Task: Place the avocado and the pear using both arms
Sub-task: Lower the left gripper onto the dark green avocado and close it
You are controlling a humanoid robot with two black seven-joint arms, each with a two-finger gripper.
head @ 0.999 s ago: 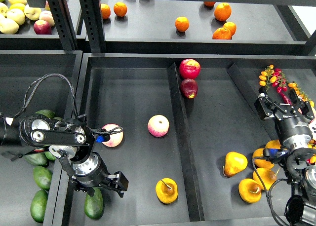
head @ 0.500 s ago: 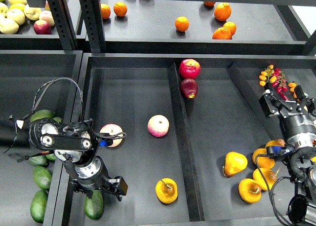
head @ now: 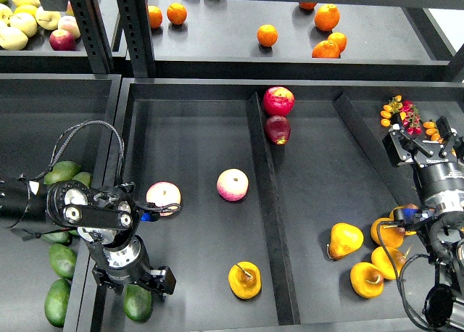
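A dark green avocado [head: 138,303] lies at the front left corner of the middle tray [head: 196,140]. My left gripper [head: 132,280] hangs just above it, fingers spread and empty. Several more avocados [head: 61,261] lie in the left tray. A golden pear [head: 245,280] lies at the front of the middle tray, to the right of the avocado. Several more pears [head: 345,240] lie in the right compartment. My right gripper [head: 423,148] is open and empty, up and to the right of those pears.
Two pink-yellow apples [head: 164,198] [head: 233,185] lie in the middle tray. Two red apples [head: 278,100] sit behind the divider [head: 262,201]. Small red and orange fruits [head: 403,114] lie at the far right. Oranges [head: 267,35] and pale apples [head: 22,20] sit on the upper shelf.
My left arm has drawn back to the left and toward the front, staying over the avocado. My right gripper has moved up a little.
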